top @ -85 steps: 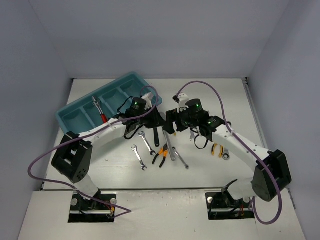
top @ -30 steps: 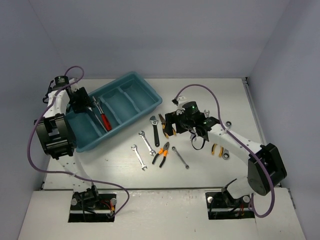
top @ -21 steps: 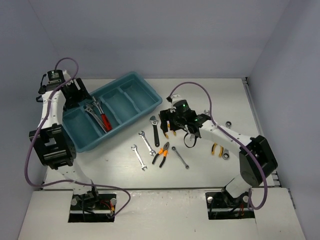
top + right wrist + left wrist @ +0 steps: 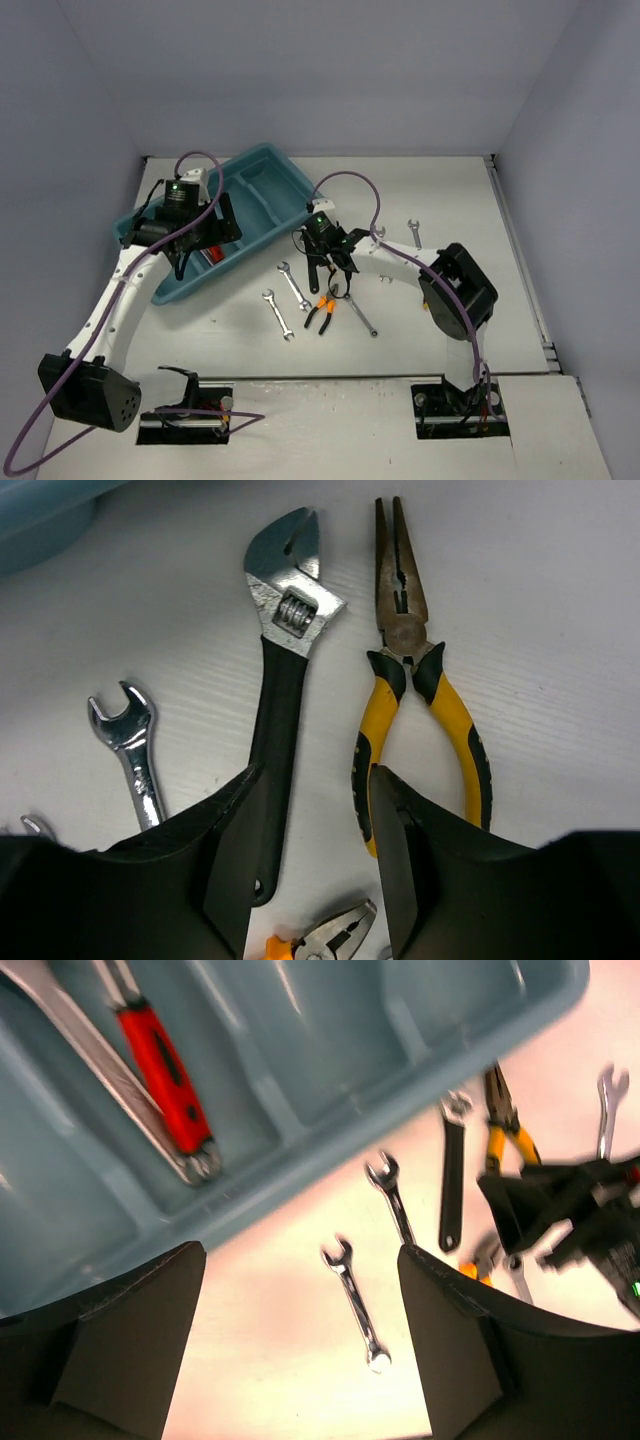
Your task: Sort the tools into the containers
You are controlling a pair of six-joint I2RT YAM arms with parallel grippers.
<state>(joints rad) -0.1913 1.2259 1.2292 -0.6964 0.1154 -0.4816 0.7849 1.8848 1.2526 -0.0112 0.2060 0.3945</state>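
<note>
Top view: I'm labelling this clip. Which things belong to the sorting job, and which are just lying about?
Job: teal tray; red-handled wrench and long silver wrench in it; black adjustable wrench; yellow pliers; orange pliers; small silver wrenches on the table.
Lying about: purple cables; black mounting plates.

- Tray (image 4: 262, 163): raised rim and dividers wall in each compartment; open from above.
- Red-handled wrench (image 4: 160, 1070), long silver wrench (image 4: 100, 1065) touching it: both lie along one compartment.
- Black wrench (image 4: 278, 710), yellow pliers (image 4: 405, 635): side by side, narrow bare strip between.
- Orange pliers (image 4: 328, 927): just below that strip.
- Small wrench (image 4: 357, 1300), second small wrench (image 4: 392, 1195): apart, bare table (image 4: 270, 1360) between.
</note>
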